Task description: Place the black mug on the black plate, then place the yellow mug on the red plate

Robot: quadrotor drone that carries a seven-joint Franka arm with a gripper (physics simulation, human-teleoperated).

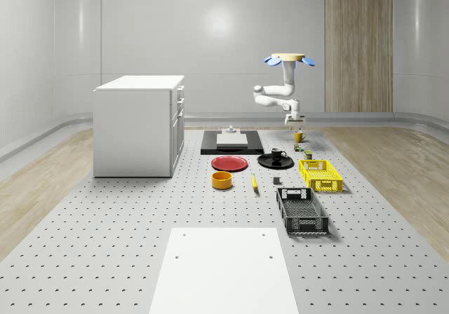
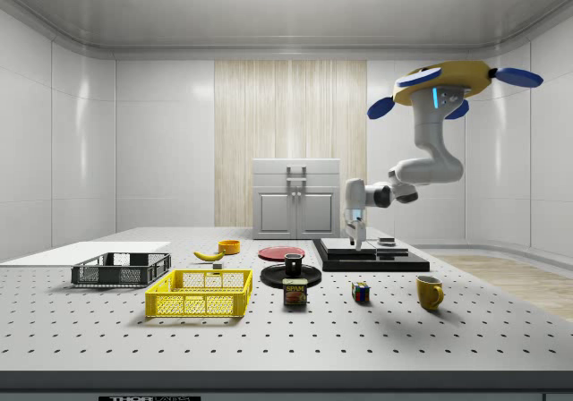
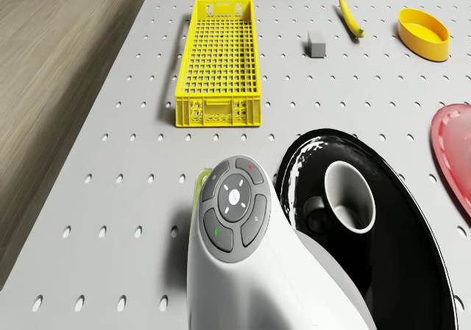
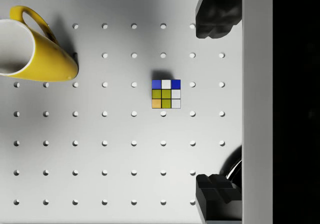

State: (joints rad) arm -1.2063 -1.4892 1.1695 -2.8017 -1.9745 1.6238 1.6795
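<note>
whole-scene: drone (image 1: 288,58) hovered above the far end of the table (image 1: 105,258), beyond the black plate (image 1: 266,163); gripper (image 1: 295,123) hung to one side of the yellow mug (image 1: 299,137). black mug (image 1: 278,155) already sat on the black plate; red plate (image 1: 229,163) lay bare just to the plate's left in this view.
side: gripper (image 2: 356,240) pointed down, clear of the table; yellow mug (image 2: 430,292) stood upright nearer the camera, at this view's right. cube (image 2: 360,292) lay between the mug and a can (image 2: 295,293).
drone: arm's wrist (image 3: 243,264) hid what was under it; black mug (image 3: 346,197) on black plate (image 3: 412,234), red plate's (image 3: 452,149) edge beside it.
wrist: fingers (image 4: 215,19) were spread wide, nothing between them; cube (image 4: 166,93) was centred under the gripper (image 4: 216,109), yellow mug (image 4: 35,49) lay off to one side.
step judged: reach for the yellow mug, first half done.
how to do well: shift sideways until the mug, not the cube, sat between the fingers; grip the wall away from the handle; descend straight, avoid nudging the cube.
</note>
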